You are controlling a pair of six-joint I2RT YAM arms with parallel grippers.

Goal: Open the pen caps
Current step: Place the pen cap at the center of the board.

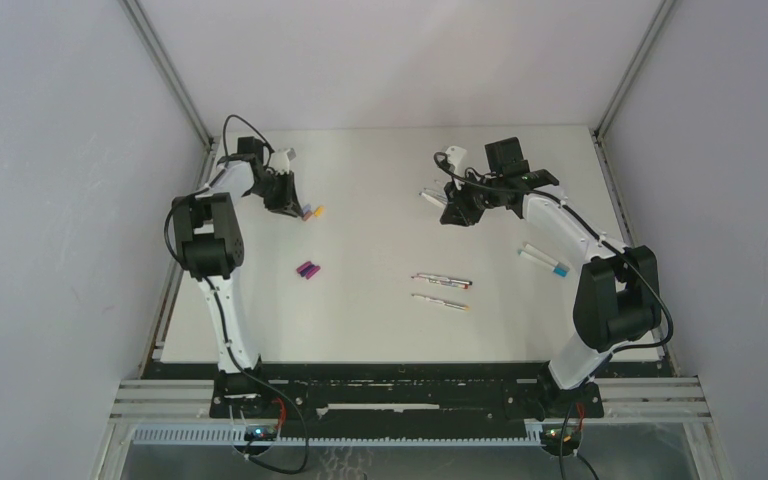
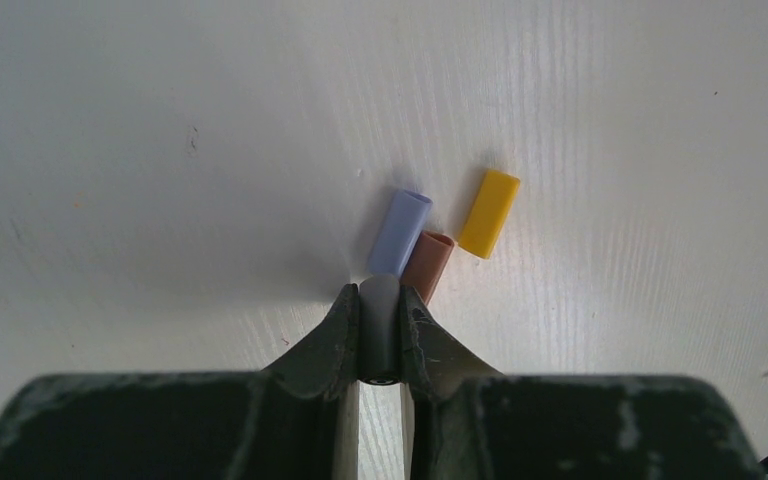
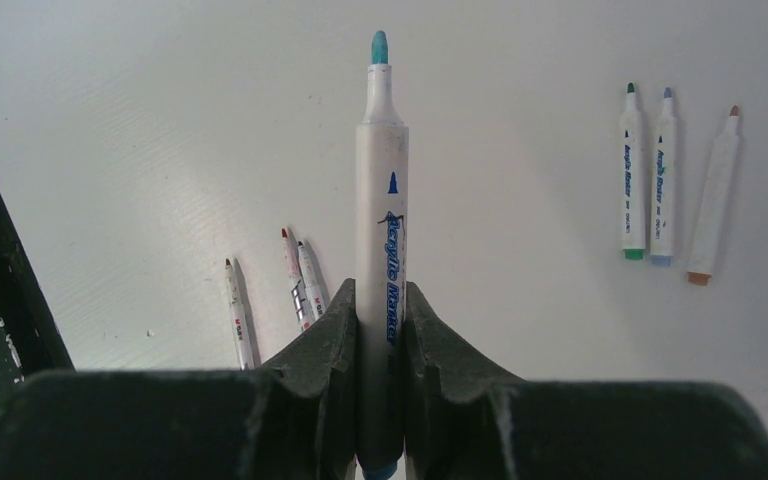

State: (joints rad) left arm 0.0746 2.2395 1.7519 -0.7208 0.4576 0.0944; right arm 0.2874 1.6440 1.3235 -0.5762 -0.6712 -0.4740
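The left gripper point(image 2: 380, 295) has its fingers clenched on a stubby cap point(image 2: 380, 335), which looks greyish in their shadow and lies lengthwise between the pads. Just beyond the fingertips three loose caps rest on the white table point(image 2: 160, 150). A lavender cap point(image 2: 400, 232) and a brown cap point(image 2: 427, 265) touch side by side, and a yellow cap point(image 2: 489, 212) lies just to their right, apart from them. The right gripper point(image 3: 380, 295) is clamped around the white barrel of an uncapped pen point(image 3: 381, 180), whose bare teal tip points away from the fingers. From above, the left gripper sits at the far left of the table and the right gripper far and right of centre, well apart from each other. Nearer, left of centre, a purple cap and two magenta caps point(image 1: 307, 270) lie together. Right of these, near the table's middle, a few pens point(image 1: 441, 281) lie roughly parallel. More pens point(image 1: 545, 260) lie further right, close beside the right arm's forearm.
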